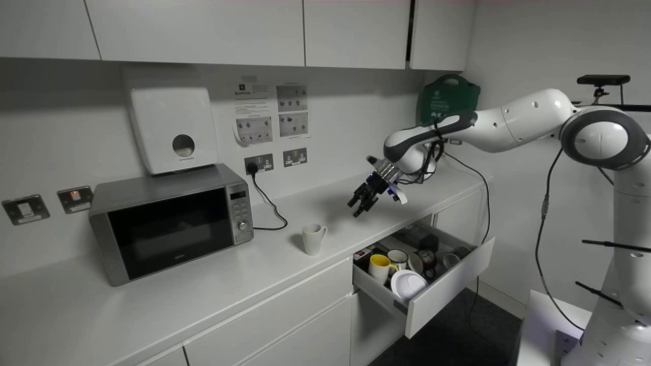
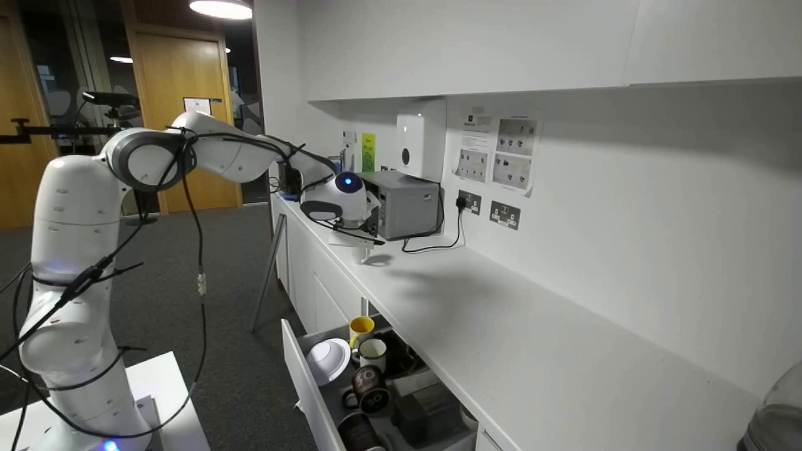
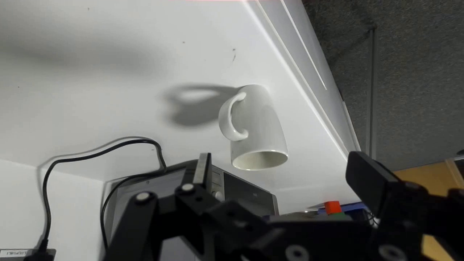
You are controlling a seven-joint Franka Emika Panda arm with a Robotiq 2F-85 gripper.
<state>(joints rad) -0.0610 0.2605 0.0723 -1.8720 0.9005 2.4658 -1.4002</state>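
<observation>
The glossy white tapered ceramic mug with a looped handle stands upright ahead of the black two-fingered gripper, well apart from it. The fingers, at the bottom of the wrist view, are spread wide with nothing between them. Past their tips, the mug sits just right of the middle of that frame, in line with the gap but nearer the finger on the frame's left; its rim faces the bottom of the frame, its handle the left edge. In an exterior view it lies below and left of the gripper, long axis vertical, handle on the gripper's side. Under it is the smooth white countertop. Further left stands the silver box-shaped microwave with a black door. At lower right, the pulled-out white drawer holds a white mug with a yellow inside and a round white bowl.
</observation>
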